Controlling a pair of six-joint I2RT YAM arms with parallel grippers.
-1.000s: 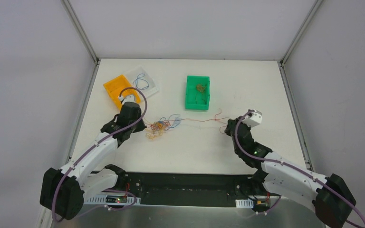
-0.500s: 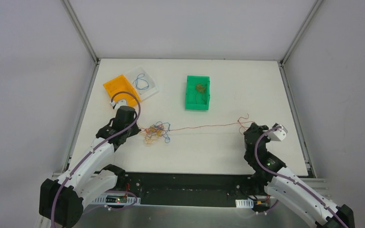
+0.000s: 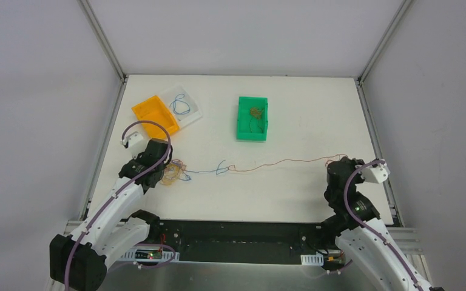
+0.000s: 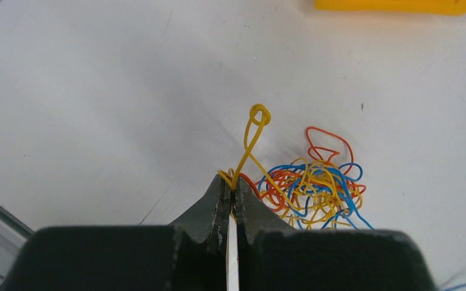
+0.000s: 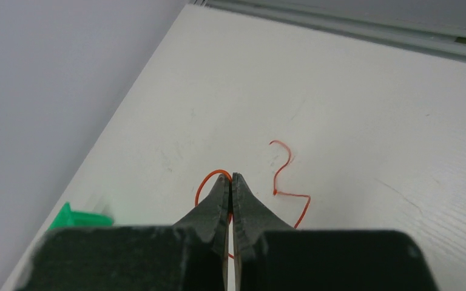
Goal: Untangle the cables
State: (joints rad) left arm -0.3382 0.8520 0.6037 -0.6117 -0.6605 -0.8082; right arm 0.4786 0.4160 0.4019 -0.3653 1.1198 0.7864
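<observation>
A tangle of thin orange, blue and yellow cables [image 3: 176, 173] lies at the table's left; it shows in the left wrist view [image 4: 315, 188] just right of the fingers. My left gripper [image 3: 165, 170] [image 4: 232, 185] is shut on a yellow cable [image 4: 250, 136] whose looped end sticks up past the tips. A blue strand [image 3: 203, 171] and a long orange cable [image 3: 279, 162] stretch right from the tangle to my right gripper [image 3: 330, 165] [image 5: 230, 177], which is shut on the orange cable [image 5: 203, 189]; its free end [image 5: 291, 182] curls on the table.
A green bin [image 3: 252, 118] with brownish wires stands at the back middle. An orange bin [image 3: 154, 115] and a clear tray [image 3: 189, 112] holding a blue wire sit at the back left. The table's right edge is close to the right gripper.
Both grippers moved apart: left further left, right further right. The orange cable pulled out longer and the tangle shifted left, with a blue strand drawn out of it.
</observation>
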